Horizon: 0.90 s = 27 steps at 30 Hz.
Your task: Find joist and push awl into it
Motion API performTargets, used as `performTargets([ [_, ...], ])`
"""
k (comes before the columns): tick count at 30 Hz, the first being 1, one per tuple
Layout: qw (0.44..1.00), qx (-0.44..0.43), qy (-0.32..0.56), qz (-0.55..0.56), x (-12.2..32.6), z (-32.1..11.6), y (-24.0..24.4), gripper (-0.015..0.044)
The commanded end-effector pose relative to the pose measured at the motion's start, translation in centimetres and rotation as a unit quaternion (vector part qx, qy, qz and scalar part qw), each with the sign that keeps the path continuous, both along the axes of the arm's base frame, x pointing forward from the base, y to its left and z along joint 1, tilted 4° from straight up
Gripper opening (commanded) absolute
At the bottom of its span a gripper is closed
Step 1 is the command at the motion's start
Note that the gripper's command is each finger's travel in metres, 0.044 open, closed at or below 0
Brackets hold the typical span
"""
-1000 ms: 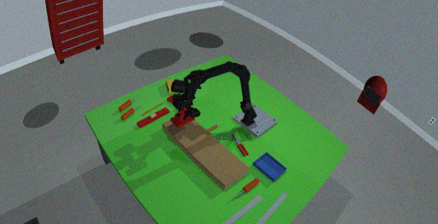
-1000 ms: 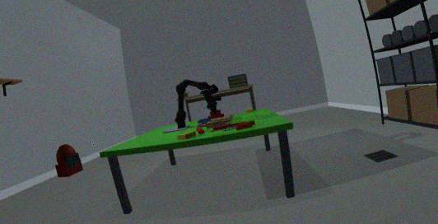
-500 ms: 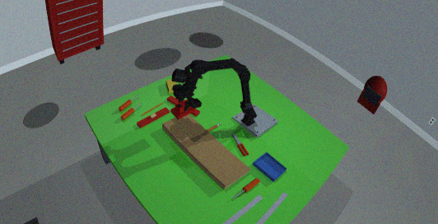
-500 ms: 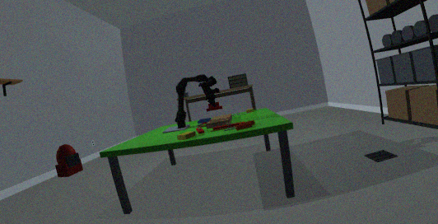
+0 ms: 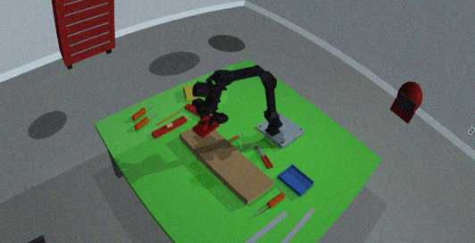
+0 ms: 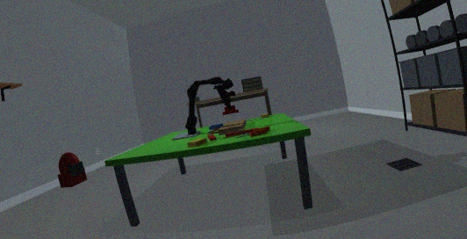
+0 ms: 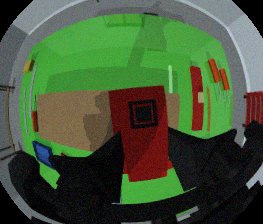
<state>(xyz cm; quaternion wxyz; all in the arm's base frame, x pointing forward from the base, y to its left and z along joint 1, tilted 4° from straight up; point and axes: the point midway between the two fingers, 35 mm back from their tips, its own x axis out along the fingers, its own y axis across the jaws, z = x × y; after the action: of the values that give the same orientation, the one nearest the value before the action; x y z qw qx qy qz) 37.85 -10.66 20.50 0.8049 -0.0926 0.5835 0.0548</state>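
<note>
My gripper (image 5: 212, 120) (image 6: 229, 105) (image 7: 141, 129) is shut on the red stud finder (image 5: 204, 128) (image 6: 230, 111) (image 7: 137, 145), whose top has a black square. It is held in the air above the far-left end of the brown floor panel (image 5: 232, 167) (image 6: 233, 127) (image 7: 67, 112), with a gap below in the exterior view. The blue tray (image 5: 295, 180) (image 7: 43, 153) looks empty beside the panel's near end. An orange-handled tool with a thin shaft, likely the awl (image 5: 276, 200), lies near the tray. The joist is hidden.
Pliers (image 5: 266, 160) lie between the arm's base plate (image 5: 292, 132) and the panel. A pencil-like stick (image 5: 235, 138) is beside the panel. A red level (image 5: 170, 128) (image 7: 196, 100), two orange-handled tools (image 5: 139, 113) (image 5: 142, 123) and a yellow block (image 5: 189, 93) lie beyond the panel's far end. Two grey strips (image 5: 268, 227) (image 5: 300, 225) are near the front.
</note>
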Motion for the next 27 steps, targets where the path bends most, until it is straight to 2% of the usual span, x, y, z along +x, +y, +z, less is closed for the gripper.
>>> performTargets([
  [1, 0.999, 0.001, 0.001, 0.038, 0.7, -0.4, 3.1, 0.0],
  [14, 0.989, 0.004, 0.009, 0.148, 1.1, -1.5, 12.0, 0.0],
  [27, 0.966, 0.004, 0.017, 0.257, -0.5, -2.6, 20.6, 0.0],
])
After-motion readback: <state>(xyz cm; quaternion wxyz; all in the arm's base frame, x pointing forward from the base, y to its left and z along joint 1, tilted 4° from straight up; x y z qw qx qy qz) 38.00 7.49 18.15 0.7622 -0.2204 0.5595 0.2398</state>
